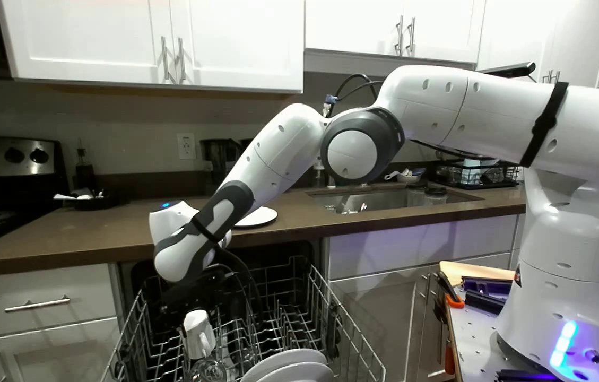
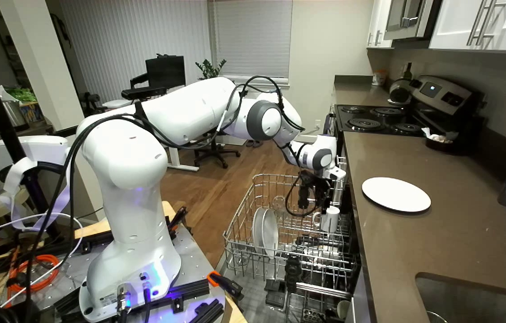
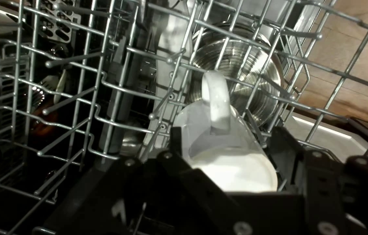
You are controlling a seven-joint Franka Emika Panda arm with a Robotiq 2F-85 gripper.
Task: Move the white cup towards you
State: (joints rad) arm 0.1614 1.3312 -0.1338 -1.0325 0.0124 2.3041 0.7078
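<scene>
Nearest the camera in an exterior view, the white Franka Panda arm (image 2: 190,110) reaches outward. Next in bulk comes the brown countertop (image 2: 405,246), running along the wire dishwasher rack (image 1: 346,318). Two dinner plates (image 2: 270,233) stand on edge inside the rack. Smaller, the black Robotiq gripper (image 3: 228,137) points down into the rack, its jaws spread with the white cup (image 1: 198,334) between them; a gap shows beside one finger (image 3: 283,143), while contact with the opposite one cannot be made out. That cup sits within the rack, leaning slightly, toward the rack's countertop side. By its gloss it is probably glazed ceramic: stiff, fairly light, slick if wet, apt to chip against the rack. A level hold across opposite walls, firm but moderate, looks best. Smallest is its handle (image 3: 219,101), better left ungripped, and likely to catch on the rack if dragged before lifting.
</scene>
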